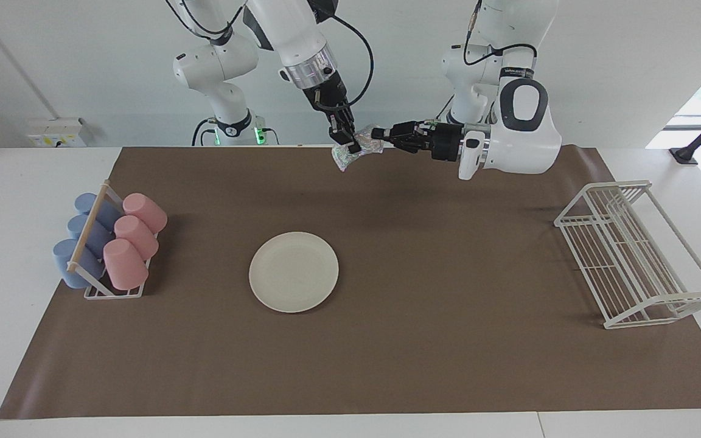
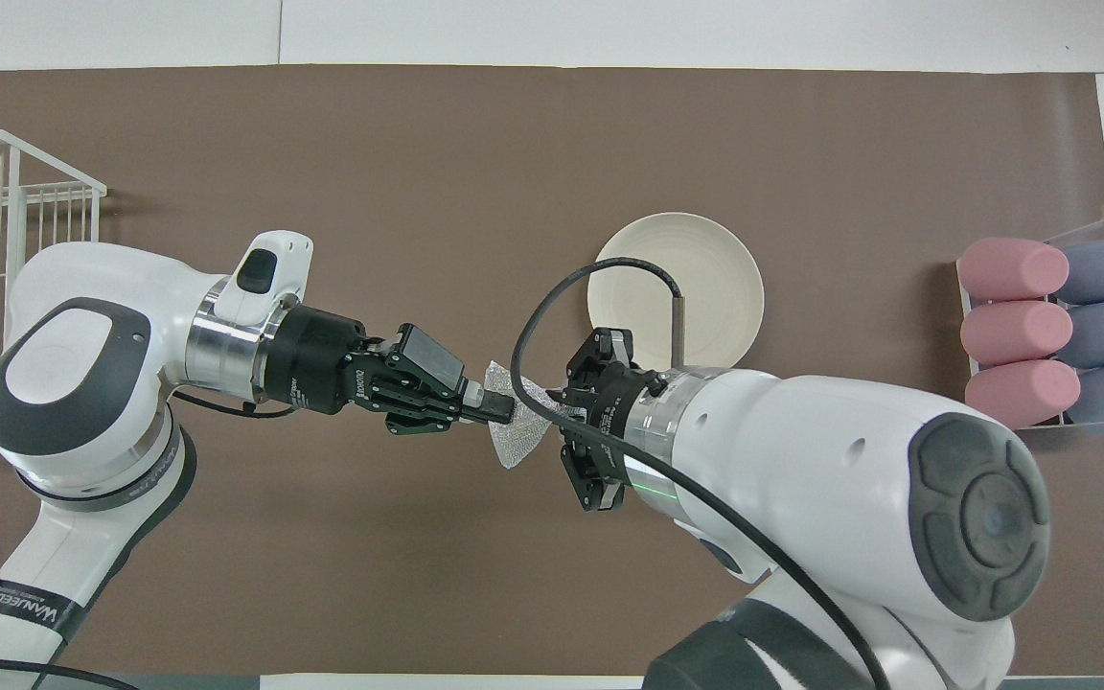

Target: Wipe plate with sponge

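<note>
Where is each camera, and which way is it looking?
Facing view: high across the table, looking at the robots; both arms show, the left gripper shut and right gripper closing on the sponge in the air.
Overhead view: above the robots' own end, looking steeply down; both arms come in from the bottom.
Both views share the sponge, plate, cup holder and wire rack, turned half around.

Plate (image 1: 293, 271): round, cream-white, shallow rim, lying flat on brown mat mid-table, bare. Sponge (image 1: 353, 151): silvery, glittery, crumpled, held in the air over the mat's robot-side edge, apparently pinched from one end, with the right gripper closing on it. Well apart from plate.
</note>
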